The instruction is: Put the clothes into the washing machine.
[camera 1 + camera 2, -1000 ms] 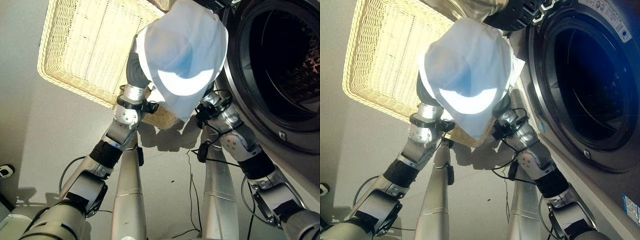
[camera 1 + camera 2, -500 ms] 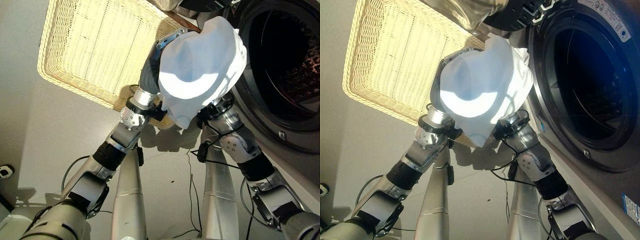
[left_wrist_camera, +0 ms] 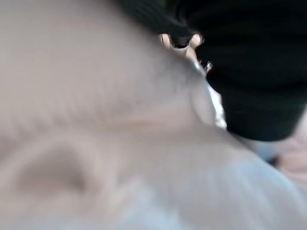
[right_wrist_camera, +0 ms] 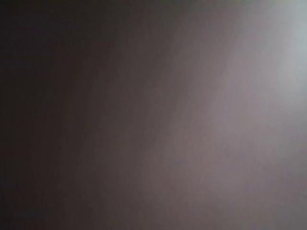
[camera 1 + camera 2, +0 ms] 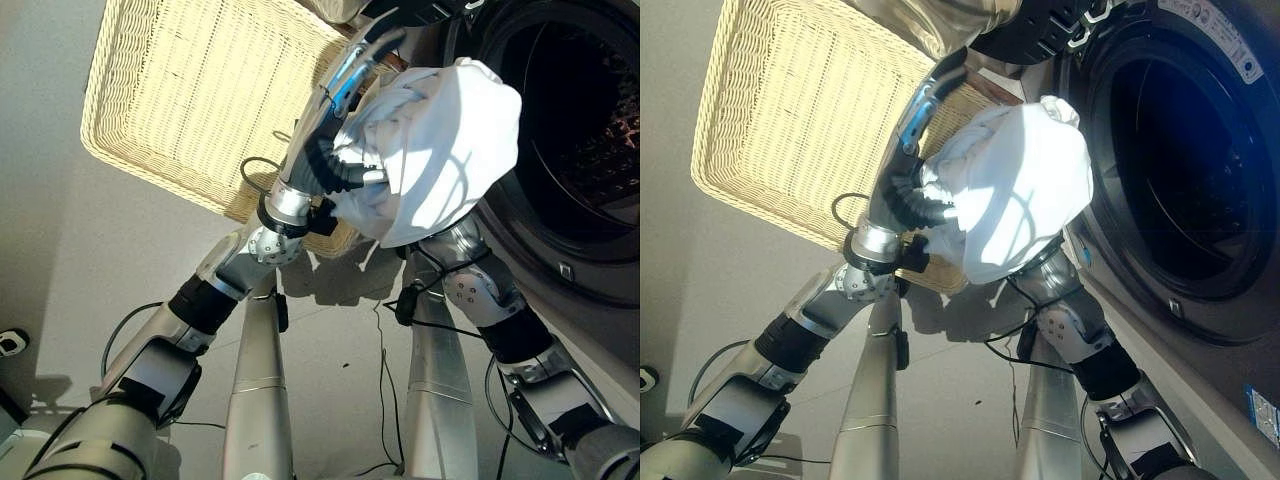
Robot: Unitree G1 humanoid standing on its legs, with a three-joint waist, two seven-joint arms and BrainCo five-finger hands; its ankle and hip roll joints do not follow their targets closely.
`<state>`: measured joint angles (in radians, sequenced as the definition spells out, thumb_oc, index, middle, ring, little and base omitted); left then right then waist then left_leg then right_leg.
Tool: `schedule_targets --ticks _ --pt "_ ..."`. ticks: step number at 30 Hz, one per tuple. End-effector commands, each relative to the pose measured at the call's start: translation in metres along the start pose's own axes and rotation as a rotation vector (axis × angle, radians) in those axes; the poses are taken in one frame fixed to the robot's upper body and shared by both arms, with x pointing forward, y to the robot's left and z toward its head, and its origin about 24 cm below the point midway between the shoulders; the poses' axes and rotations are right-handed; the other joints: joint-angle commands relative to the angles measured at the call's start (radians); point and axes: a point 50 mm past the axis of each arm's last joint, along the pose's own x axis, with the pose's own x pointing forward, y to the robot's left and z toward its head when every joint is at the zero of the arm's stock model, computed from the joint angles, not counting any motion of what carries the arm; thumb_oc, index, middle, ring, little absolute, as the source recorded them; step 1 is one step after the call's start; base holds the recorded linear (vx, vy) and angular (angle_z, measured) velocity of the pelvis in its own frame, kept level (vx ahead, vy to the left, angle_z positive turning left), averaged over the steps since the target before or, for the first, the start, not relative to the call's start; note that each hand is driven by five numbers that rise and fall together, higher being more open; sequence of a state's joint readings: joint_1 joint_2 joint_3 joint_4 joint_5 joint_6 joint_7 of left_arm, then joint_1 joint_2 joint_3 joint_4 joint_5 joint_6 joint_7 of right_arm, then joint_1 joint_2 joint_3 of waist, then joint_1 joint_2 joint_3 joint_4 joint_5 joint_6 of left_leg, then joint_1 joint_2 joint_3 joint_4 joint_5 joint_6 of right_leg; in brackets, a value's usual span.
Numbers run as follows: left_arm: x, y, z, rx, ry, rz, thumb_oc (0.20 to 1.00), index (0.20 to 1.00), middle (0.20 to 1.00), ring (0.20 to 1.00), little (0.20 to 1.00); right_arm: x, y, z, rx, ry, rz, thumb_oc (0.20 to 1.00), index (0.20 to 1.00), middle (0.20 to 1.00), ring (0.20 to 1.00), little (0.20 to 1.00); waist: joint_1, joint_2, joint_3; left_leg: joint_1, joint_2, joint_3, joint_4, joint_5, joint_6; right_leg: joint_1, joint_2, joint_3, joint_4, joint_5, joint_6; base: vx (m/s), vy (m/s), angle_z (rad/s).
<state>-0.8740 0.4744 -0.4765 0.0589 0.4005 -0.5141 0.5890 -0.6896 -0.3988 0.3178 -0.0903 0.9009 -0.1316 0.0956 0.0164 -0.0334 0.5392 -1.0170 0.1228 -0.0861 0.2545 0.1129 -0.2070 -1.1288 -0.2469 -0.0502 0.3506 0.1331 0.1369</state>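
Observation:
A white cloth bundle (image 5: 435,150) hangs in the air right in front of the washing machine's round dark drum opening (image 5: 575,130), overlapping its left rim. My left hand (image 5: 335,110) lies against the bundle's left side with its fingers straight, pointing up along the cloth. My right arm (image 5: 470,285) rises beneath the bundle, and its hand is hidden under the cloth. In the left wrist view the pale cloth (image 3: 105,143) lies very close, with my dark thumb beside it.
A pale wicker basket (image 5: 190,90) stands on the grey floor to the left of the machine, behind my left arm. The machine's open door (image 5: 950,20) juts in at the top, just above the bundle. Bare floor (image 5: 60,250) stretches left.
The cloth bundle has moved right, from over the basket's corner to the drum's rim. My left hand has come out from under the cloth and now shows beside it.

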Motion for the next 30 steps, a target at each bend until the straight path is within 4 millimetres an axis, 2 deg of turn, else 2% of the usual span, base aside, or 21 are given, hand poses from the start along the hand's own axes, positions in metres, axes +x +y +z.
schedule_targets --ticks 1,9,19,25,26,27,30 --pt "0.009 0.011 0.005 0.117 -0.055 0.066 1.0 1.0 1.0 1.0 1.0 0.004 0.024 0.038 0.052 -0.239 0.118 0.2 0.2 0.2 0.2 0.2 -0.002 0.012 -0.019 -0.011 -0.077 -0.01 -0.014 0.018 0.095 0.028 0.026 -0.063 -0.045 0.074 0.074 0.0 0.0 0.0" --pt "0.0 0.024 -0.016 0.3 0.057 0.108 1.0 1.0 1.0 1.0 1.0 -0.002 0.016 0.05 0.077 -0.315 0.069 0.2 0.2 0.2 0.2 0.2 -0.002 0.018 -0.019 -0.016 -0.075 -0.011 -0.016 0.021 0.093 0.021 0.022 -0.063 -0.041 0.076 0.077 0.0 0.0 0.0" --pt "-0.011 0.033 -0.031 0.354 0.181 0.154 1.0 1.0 1.0 1.0 1.0 -0.012 0.004 0.059 0.113 -0.398 -0.019 0.2 0.2 0.2 0.2 0.2 -0.006 0.021 -0.019 -0.017 -0.068 -0.005 -0.02 0.024 0.09 0.018 0.021 -0.06 -0.039 0.077 0.081 0.0 0.0 0.0" --pt "-0.013 0.034 -0.033 0.348 0.201 0.167 1.0 1.0 1.0 1.0 1.0 -0.013 0.003 0.06 0.121 -0.408 -0.033 0.2 0.2 0.2 0.2 0.2 -0.006 0.021 -0.019 -0.017 -0.068 -0.004 -0.021 0.025 0.09 0.018 0.021 -0.06 -0.04 0.078 0.081 0.0 0.0 0.0" --pt "-0.019 0.038 -0.037 0.331 0.236 0.226 1.0 1.0 1.0 1.0 1.0 -0.015 -0.001 0.061 0.145 -0.426 -0.055 0.2 0.2 0.2 0.2 0.2 -0.007 0.021 -0.019 -0.02 -0.067 -0.004 -0.02 0.026 0.09 0.015 0.022 -0.059 -0.039 0.079 0.08 0.0 0.0 0.0" --pt "-0.031 0.046 -0.045 0.269 0.311 0.373 1.0 1.0 1.0 1.0 1.0 -0.018 -0.005 0.061 0.196 -0.457 -0.074 0.2 0.2 0.2 0.2 0.2 -0.006 0.022 -0.019 -0.022 -0.064 -0.006 -0.02 0.028 0.088 0.012 0.023 -0.056 -0.034 0.079 0.081 0.0 0.0 0.0" --pt "-0.038 0.049 -0.051 0.26 0.36 0.442 1.0 1.0 1.0 1.0 1.0 -0.017 -0.008 0.062 0.216 -0.483 -0.093 0.2 0.2 0.2 0.2 0.2 -0.006 0.019 -0.019 -0.02 -0.064 -0.008 -0.018 0.029 0.086 0.014 0.024 -0.056 -0.032 0.08 0.081 0.0 0.0 0.0"
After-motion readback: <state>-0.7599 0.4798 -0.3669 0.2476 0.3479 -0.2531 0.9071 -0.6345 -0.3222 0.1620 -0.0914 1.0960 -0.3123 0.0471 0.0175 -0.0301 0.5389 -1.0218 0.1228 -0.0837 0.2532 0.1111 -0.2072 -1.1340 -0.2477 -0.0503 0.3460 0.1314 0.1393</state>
